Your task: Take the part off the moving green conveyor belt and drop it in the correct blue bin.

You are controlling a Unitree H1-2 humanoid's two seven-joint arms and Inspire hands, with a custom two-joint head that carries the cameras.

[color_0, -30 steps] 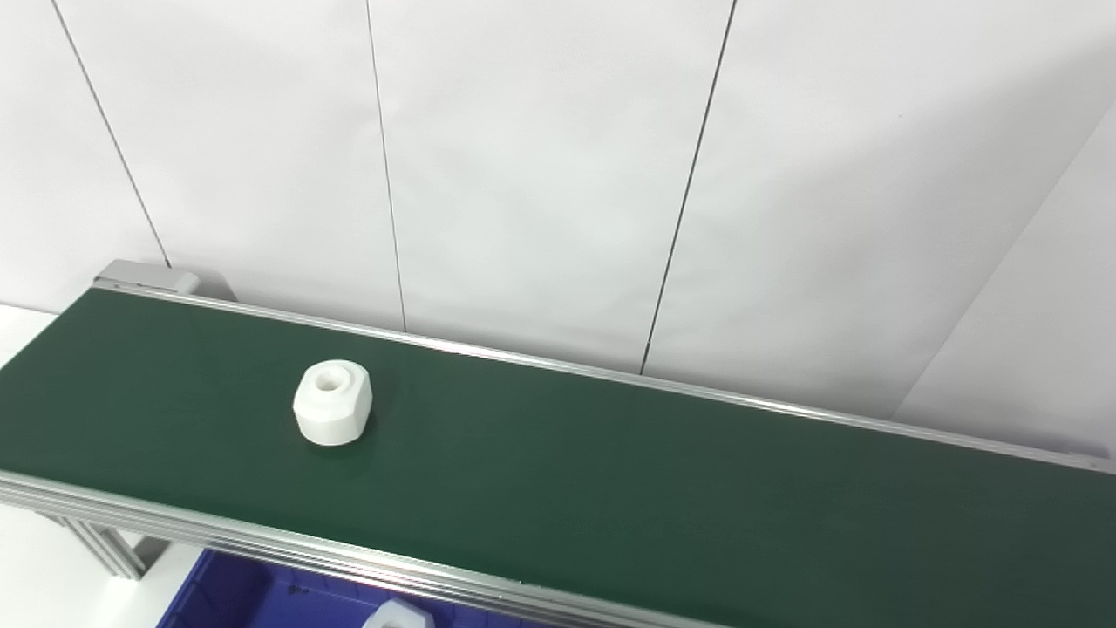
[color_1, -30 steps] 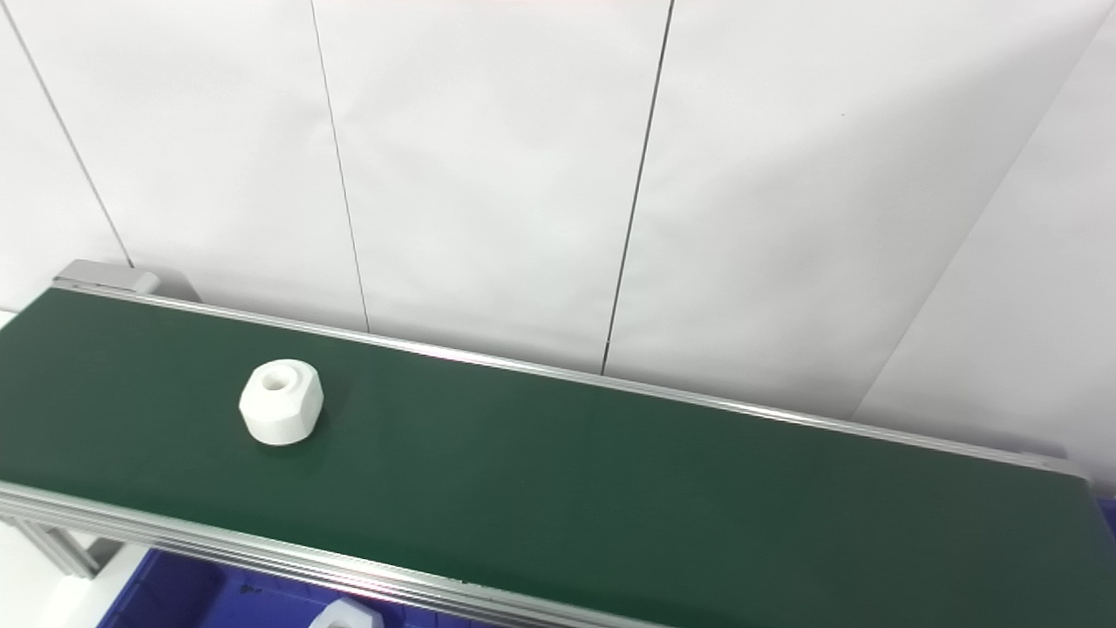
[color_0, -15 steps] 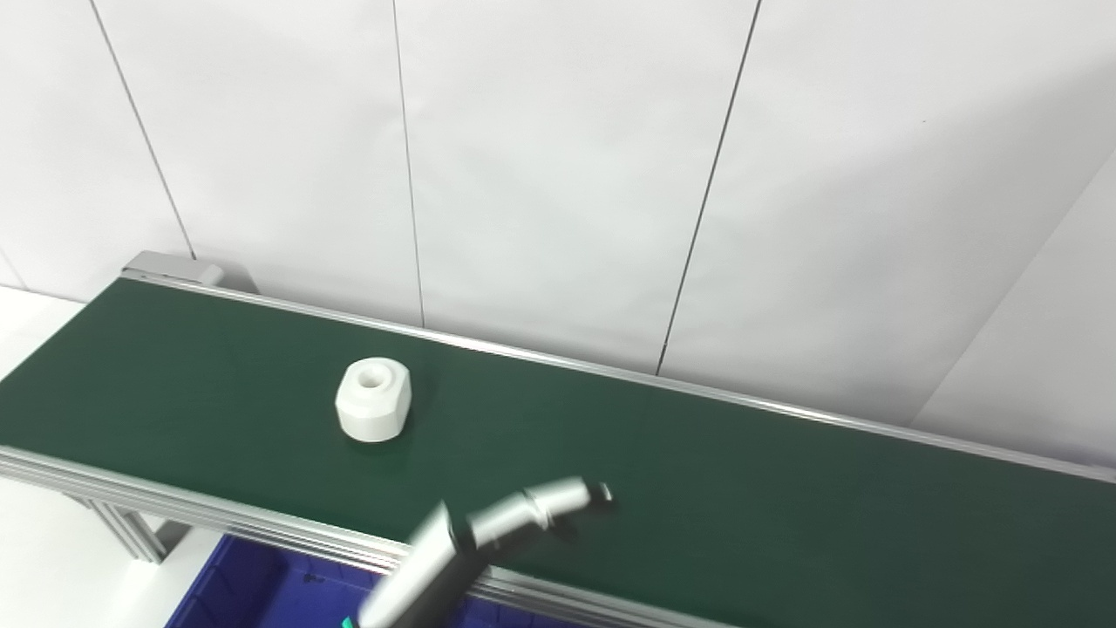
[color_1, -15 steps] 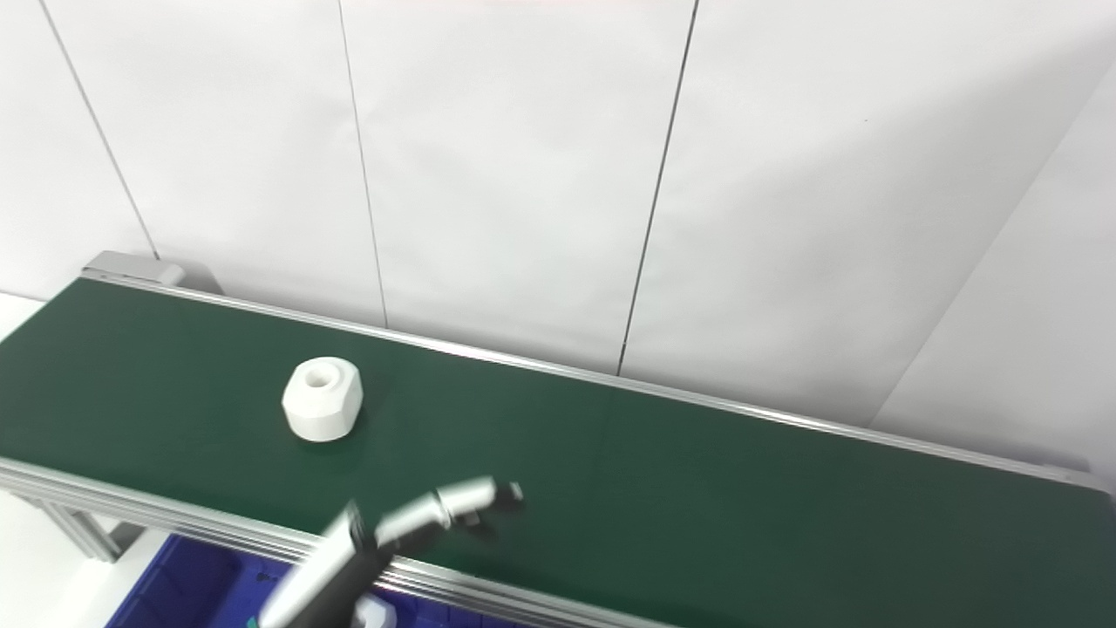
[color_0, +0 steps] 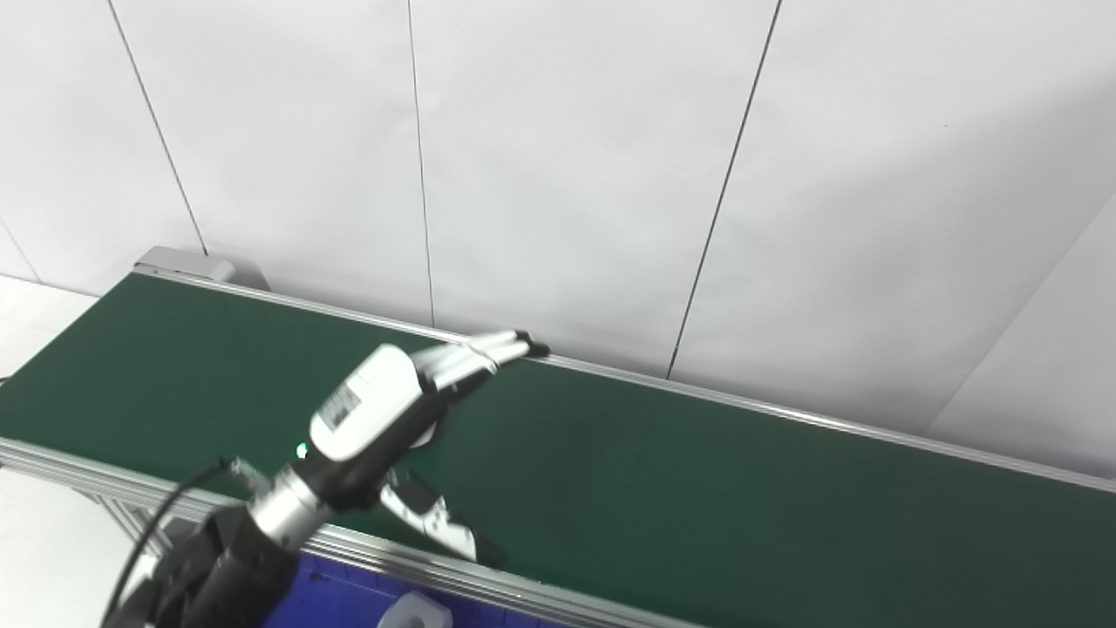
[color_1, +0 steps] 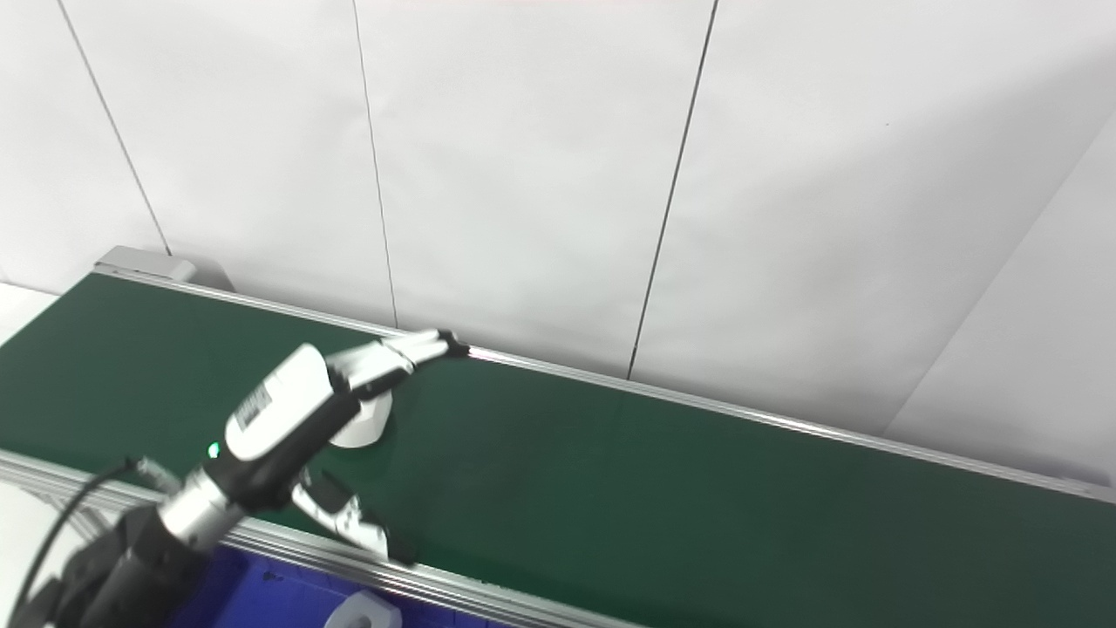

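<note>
The white hex-shaped part (color_1: 367,424) sits on the green conveyor belt (color_0: 697,488), toward its left half. My left hand (color_0: 375,410) reaches in from the bottom left and hangs over the part, covering most of it. The hand is open: its fingers (color_0: 488,351) stretch past the part toward the belt's far rail, and the thumb (color_0: 433,522) points at the near rail. Whether the hand touches the part cannot be seen. In the left eye view only a sliver of the part shows beside the palm. The right hand is out of view.
A blue bin (color_0: 331,602) lies below the belt's near rail at the bottom edge, with another white part (color_0: 415,610) inside it. White wall panels stand right behind the far rail (color_0: 785,414). The belt's left end cap (color_0: 179,262) is at the far left.
The left hand came up from the bottom edge and now spreads over the part. The part has ridden a little to the right on the belt. The camera view has shifted slightly.
</note>
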